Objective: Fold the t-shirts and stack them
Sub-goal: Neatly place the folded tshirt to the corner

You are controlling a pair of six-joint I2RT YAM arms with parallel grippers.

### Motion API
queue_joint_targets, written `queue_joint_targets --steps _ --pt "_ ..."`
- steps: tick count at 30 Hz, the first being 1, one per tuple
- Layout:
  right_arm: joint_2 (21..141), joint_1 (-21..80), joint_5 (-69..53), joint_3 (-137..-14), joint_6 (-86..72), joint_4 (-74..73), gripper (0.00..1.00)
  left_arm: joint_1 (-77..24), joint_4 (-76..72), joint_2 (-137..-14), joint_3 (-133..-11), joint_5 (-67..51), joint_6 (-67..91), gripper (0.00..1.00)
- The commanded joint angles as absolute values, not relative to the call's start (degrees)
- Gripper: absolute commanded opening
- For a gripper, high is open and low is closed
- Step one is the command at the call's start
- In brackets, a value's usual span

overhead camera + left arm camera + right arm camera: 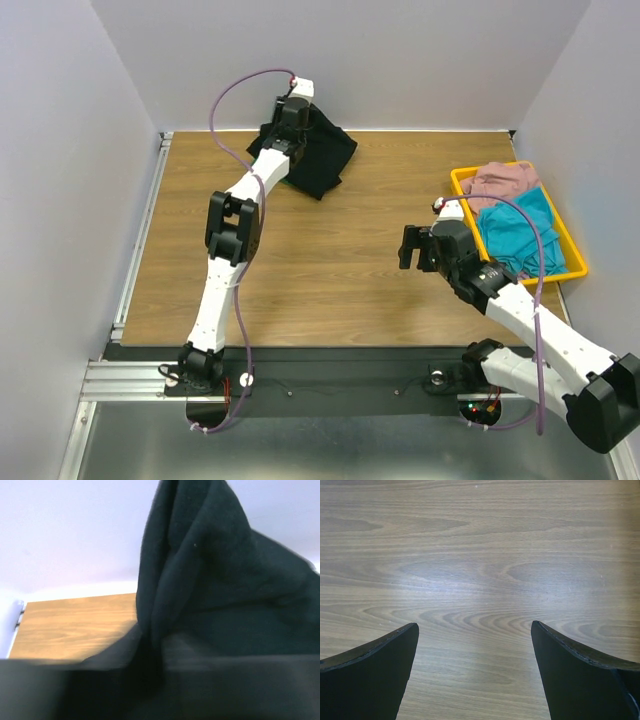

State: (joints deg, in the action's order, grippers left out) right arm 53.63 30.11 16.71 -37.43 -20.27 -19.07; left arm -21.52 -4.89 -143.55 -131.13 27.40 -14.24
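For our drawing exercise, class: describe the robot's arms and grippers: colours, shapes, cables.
The left arm and right arm have white links with black joints. A purple cable runs along each. The right gripper has black, tapering fingers.

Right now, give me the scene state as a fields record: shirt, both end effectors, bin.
black t-shirt: bunched at the far edge of the table, left of centre; not folded flat
left end effector: at the black t-shirt; cloth fills its wrist view, fingers hidden, grip cannot be told
right end effector: open, empty, above bare wood
yellow bin: right side of table, just beyond the right end effector
bin contents: pink cloth at the far end, teal cloth nearer
folded stack: none visible
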Motion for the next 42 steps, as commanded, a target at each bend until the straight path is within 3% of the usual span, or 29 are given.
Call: queue_joint_targets --steps 1,8,19,31,37,42 --pt "53.26 30.50 18.37 -38.23 -19.86 -17.84 1.00 -19.78 -10.02 -141.24 -134.91 30.14 -12.57 0.98" --pt "51.95 30.50 18.19 -38.76 -20.74 -17.93 1.00 -19.86 -7.92 -134.05 -130.52 31.29 -9.59 0.98" --pt "45.97 30.50 16.18 -37.18 -25.31 -19.69 1.00 -20.04 3.33 -109.97 -114.19 22.86 6.67 0.98" --pt "44.99 30.59 15.29 -35.33 -29.71 -21.00 1.00 -22.40 5.19 -77.28 -66.41 10.81 29.85 0.99" --pt "46.84 30.50 18.54 -35.07 -31.73 -21.01 1.00 -24.60 7.11 -61.89 -49.87 11.60 38.13 0.99" --pt "45.62 30.50 22.23 -34.11 -32.96 -20.92 1.00 -25.05 15.17 -51.61 -43.16 17.28 43.92 0.99"
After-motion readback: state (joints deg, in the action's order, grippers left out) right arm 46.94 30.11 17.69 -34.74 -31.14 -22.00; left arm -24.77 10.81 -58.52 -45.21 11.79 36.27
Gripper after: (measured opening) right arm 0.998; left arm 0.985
